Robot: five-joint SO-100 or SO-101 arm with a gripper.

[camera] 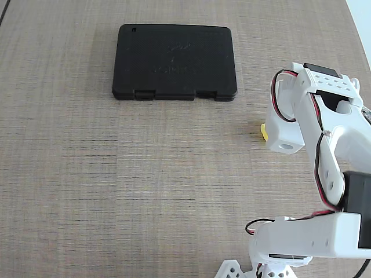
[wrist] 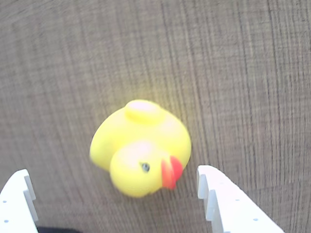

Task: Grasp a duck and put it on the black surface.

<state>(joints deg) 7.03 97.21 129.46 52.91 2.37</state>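
Observation:
The duck (wrist: 141,150) is a small yellow rubber duck with an orange-red beak, sitting on the wood-grain table. In the wrist view it lies between and just ahead of the two white fingertips (wrist: 214,189), beak toward the right finger. My gripper (wrist: 114,187) is open and holds nothing. In the fixed view only a yellow sliver of the duck (camera: 264,132) shows at the left edge of the white gripper body (camera: 284,136), which hides the rest. The black surface (camera: 175,62) is a flat black case at the upper middle, well to the upper left of the gripper.
The white arm (camera: 330,174) and its base (camera: 290,243) fill the right and lower right of the fixed view. A pale strip marks the table's edge at the upper right corner (camera: 362,17).

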